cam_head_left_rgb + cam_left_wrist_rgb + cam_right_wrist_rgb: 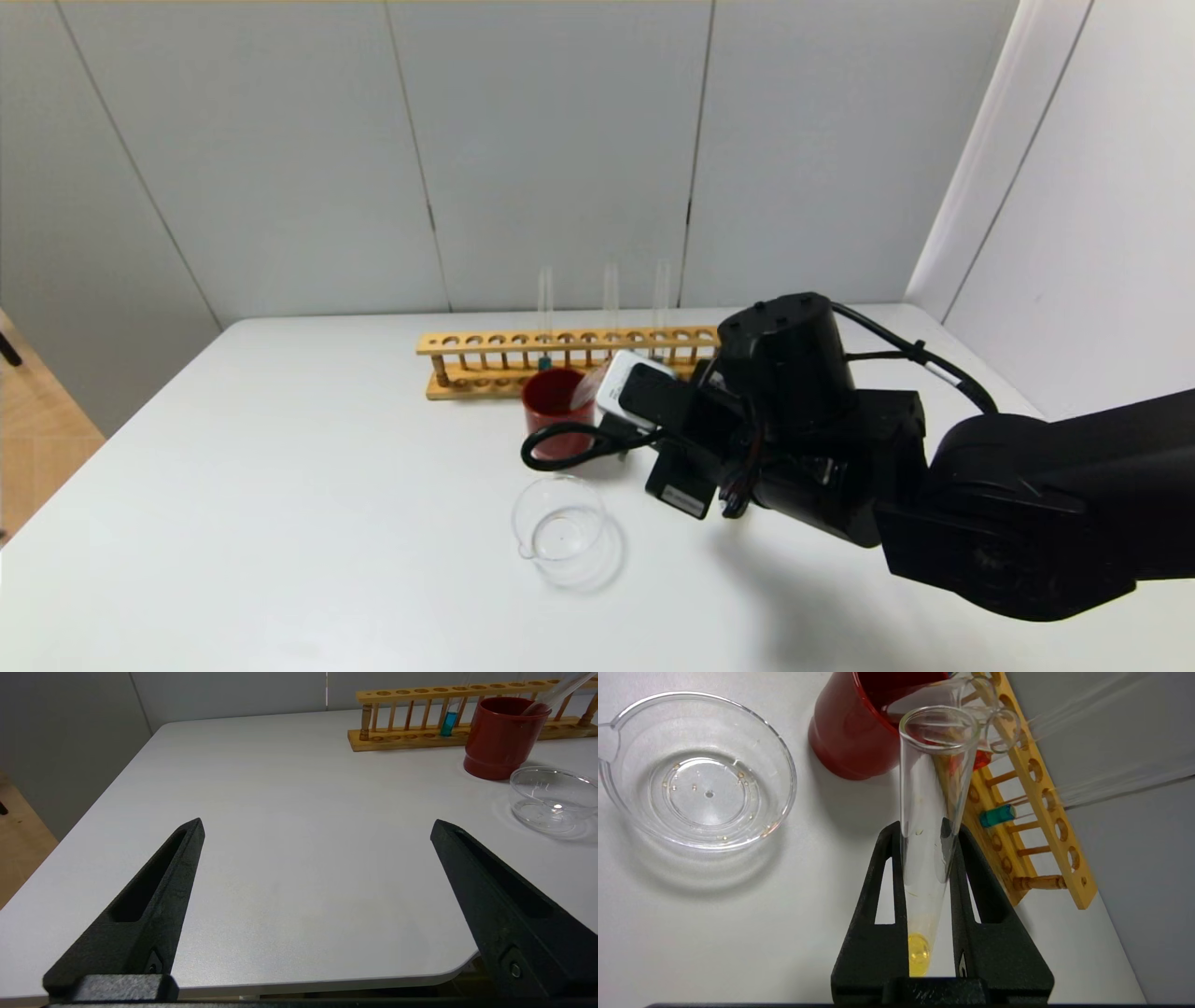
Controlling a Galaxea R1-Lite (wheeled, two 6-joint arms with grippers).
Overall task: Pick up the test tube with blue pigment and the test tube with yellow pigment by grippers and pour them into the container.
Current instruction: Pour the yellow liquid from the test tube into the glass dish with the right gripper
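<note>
White surface (280,485), grey panelled walls. Right gripper (927,858): jaws clamped on the test tube with yellow pigment (931,812), near the red cup (850,732). Left gripper (317,830): jaws wide, idle. Carry the mouth over the container (698,770) and tip slowly.

Matte black right arm (1027,504) with looped black cables, white camera block; textured black right hand (927,858), slotted tapered fingers (878,896), small screws.

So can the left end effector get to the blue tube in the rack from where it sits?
Probably yes: the left end effector is open over bare table, and the test tube with blue pigment stands just clear of the red cup.
</note>
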